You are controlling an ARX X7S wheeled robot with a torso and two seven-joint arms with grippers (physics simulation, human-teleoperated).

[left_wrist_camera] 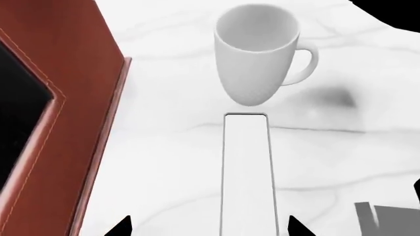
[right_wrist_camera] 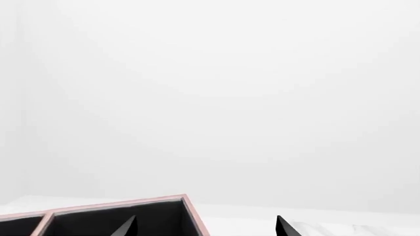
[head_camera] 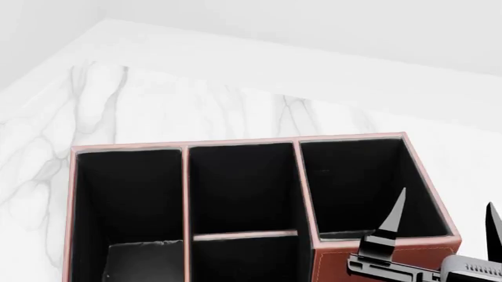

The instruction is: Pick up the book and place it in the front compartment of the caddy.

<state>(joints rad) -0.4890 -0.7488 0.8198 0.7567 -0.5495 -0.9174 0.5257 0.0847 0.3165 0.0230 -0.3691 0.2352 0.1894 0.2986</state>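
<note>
The left gripper (left_wrist_camera: 208,227) has its fingers spread to either side of the book (left_wrist_camera: 247,172), which stands on edge between them on the marble table (left_wrist_camera: 164,162), with a white mug (left_wrist_camera: 259,54) just beyond it. The caddy (left_wrist_camera: 59,128) sits beside that gripper. The right gripper (head_camera: 443,226) hangs open, holding nothing, over the caddy's near corner.

White marble table (left_wrist_camera: 164,162): caddy (left_wrist_camera: 59,123), mug (left_wrist_camera: 259,54), book (left_wrist_camera: 247,172).

I see the caddy (right_wrist_camera: 125,209), pinkish-rimmed and black-lined, low in my right wrist view, my right tool (right_wrist_camera: 204,227) with fingertips parted, and blank white beyond.
</note>
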